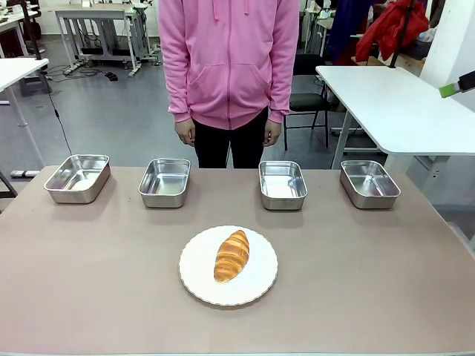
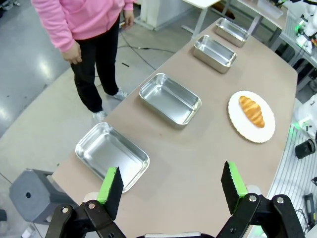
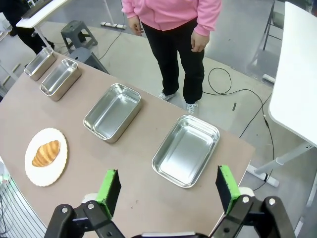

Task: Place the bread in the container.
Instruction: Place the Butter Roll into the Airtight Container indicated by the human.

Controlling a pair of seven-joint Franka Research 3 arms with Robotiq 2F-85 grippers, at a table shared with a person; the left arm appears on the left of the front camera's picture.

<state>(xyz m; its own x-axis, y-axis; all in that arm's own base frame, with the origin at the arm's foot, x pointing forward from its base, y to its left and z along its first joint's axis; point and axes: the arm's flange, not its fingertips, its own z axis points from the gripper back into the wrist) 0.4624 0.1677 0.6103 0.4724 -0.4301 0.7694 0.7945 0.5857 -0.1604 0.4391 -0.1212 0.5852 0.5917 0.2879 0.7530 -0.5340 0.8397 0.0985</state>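
We are seeing the bread [image 1: 231, 255] lying on the round white plate [image 1: 197, 280], near the middle of the tabletop's [image 1: 356, 282] near edge. Four steel containers [image 1: 77, 178] [image 1: 165, 182] [image 1: 283, 184] [image 1: 369, 183] are standing in a row along the far edge, apart from the bread. Our left tool [image 2: 171, 173] and right tool [image 3: 167, 176] are hanging spread wide, pinching nothing.

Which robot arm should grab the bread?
Left, but only just. Both the left hand and right hand hang open and empty above opposite ends of the table. The bread lies on the plate a little to the robot's left of the middle, so that arm probably has the shorter reach.
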